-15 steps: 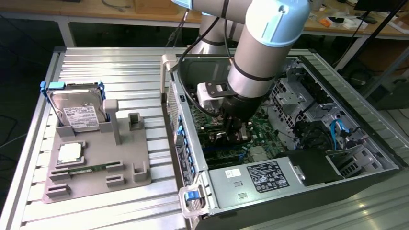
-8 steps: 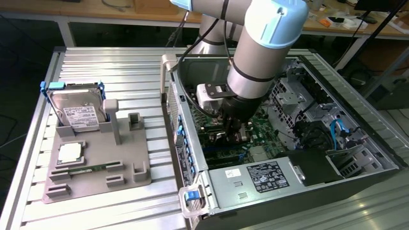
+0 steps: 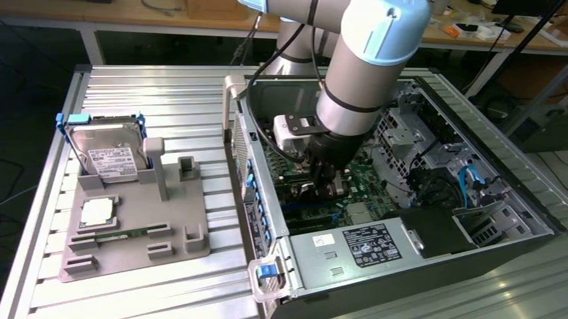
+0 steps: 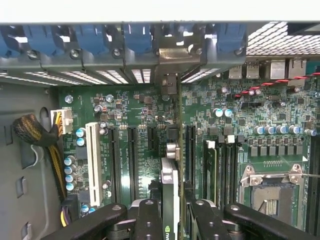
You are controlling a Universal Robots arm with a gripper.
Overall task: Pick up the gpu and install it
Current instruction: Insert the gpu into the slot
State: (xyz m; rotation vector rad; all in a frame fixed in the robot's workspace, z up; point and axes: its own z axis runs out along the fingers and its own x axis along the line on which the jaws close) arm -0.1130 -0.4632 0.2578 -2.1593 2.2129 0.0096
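Found computer case [image 3: 234,106] lying open on the slatted table [image 3: 159,86], motherboard [image 4: 135,115] exposed inside, power supply [image 3: 364,242] at the near end. Recorded grey fixture tray [image 3: 133,251] just beside the case, toward the exterior view's left. On the tray: hard drive [image 3: 111,156] standing in its cradle, a square chip [image 3: 96,211] and a green memory stick [image 3: 120,234] lying flat.

Saw gripper [image 3: 324,186] low inside the case in the exterior view, with the card there largely covered by arm and fingers [image 4: 150,215]. Got the grip from the wrist view: fingers closed partway, clamped on the gpu [image 4: 170,182], one on each side. Card edge-on and upright over the motherboard, between the long black slots, far end reaching toward the row of blue latches [image 4: 135,37].

Noted cable bundle [image 4: 35,132] and processor socket [image 4: 272,192] on opposite sides of the board. Could not tell whether the card's lower edge touched a slot, being hidden beneath the card itself. Finger bases cut off at the frame edge.
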